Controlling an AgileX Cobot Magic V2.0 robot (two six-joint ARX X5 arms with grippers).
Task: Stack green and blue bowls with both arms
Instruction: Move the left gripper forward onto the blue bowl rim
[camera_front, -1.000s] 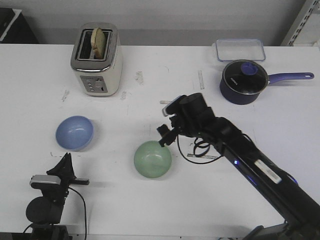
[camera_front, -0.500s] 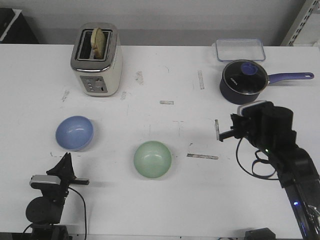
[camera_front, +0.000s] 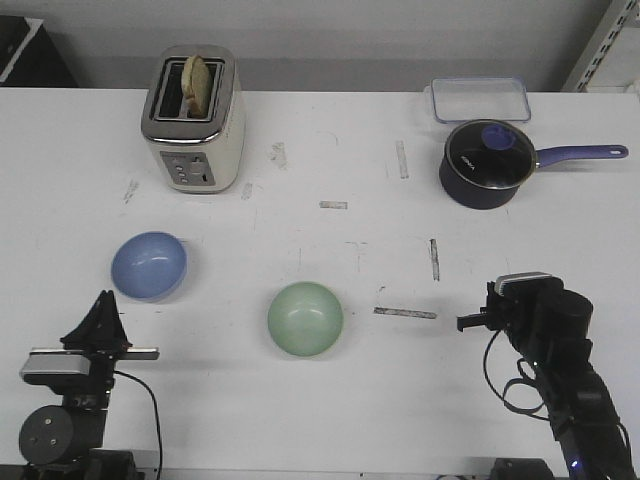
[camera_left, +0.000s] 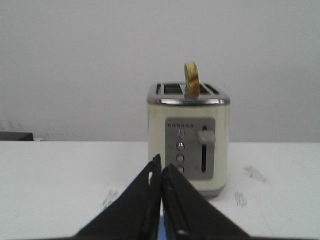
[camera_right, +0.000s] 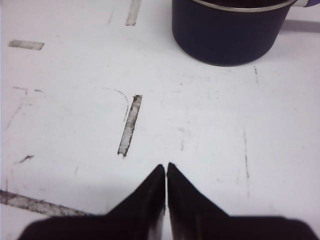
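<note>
A white table (camera_front: 300, 420) fills the front view, its top scuffed with short grey tape strips and dark smudges, and a plain grey wall runs behind its far edge. Near the far left corner stands a cream toaster (camera_front: 194, 118) with a slice of bread (camera_front: 197, 84) up in one slot. Toward the far right corner sits a navy saucepan (camera_front: 486, 163), glass lid on, handle pointing to the right edge, with a clear lidded box (camera_front: 480, 99) just behind it. The blue bowl (camera_front: 149, 266) lies open side up toward the left edge; the green bowl (camera_front: 305, 318) lies open side up near the middle, closer to the front edge, well apart from the blue one. The left gripper (camera_left: 161, 176) is held high at the front left corner, fingers pressed together, holding nothing. The right gripper (camera_right: 166, 174) sits by the front right corner, fingers likewise closed and bare.
</note>
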